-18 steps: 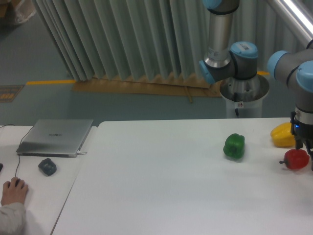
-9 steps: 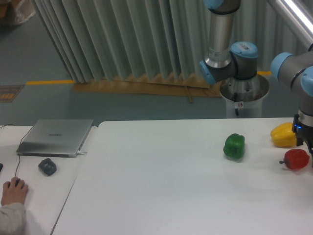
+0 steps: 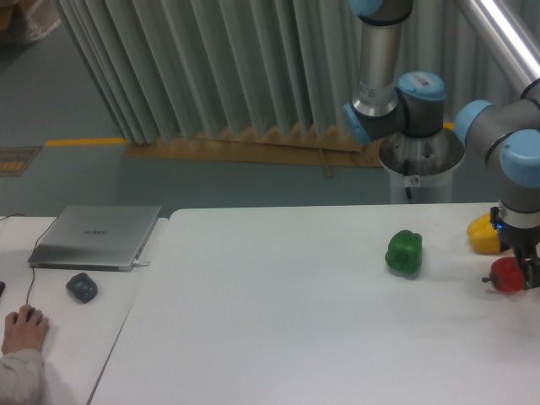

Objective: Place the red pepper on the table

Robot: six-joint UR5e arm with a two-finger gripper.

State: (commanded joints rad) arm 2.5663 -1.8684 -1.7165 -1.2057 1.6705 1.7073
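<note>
We find the red pepper [image 3: 507, 275] low at the far right of the table [image 3: 278, 321], apparently resting on its surface, with the gripper [image 3: 525, 272] close above it and partly covering its right side, though we cannot tell whether the jaws clench it or are open. The yellow pepper [image 3: 483, 235] sits just behind it and the green pepper [image 3: 404, 251] lies off to its left. So we cannot judge whether the placing has begun or the gripper is still coming down to grasp the red pepper.

Soft, even, slightly blurry light
</note>
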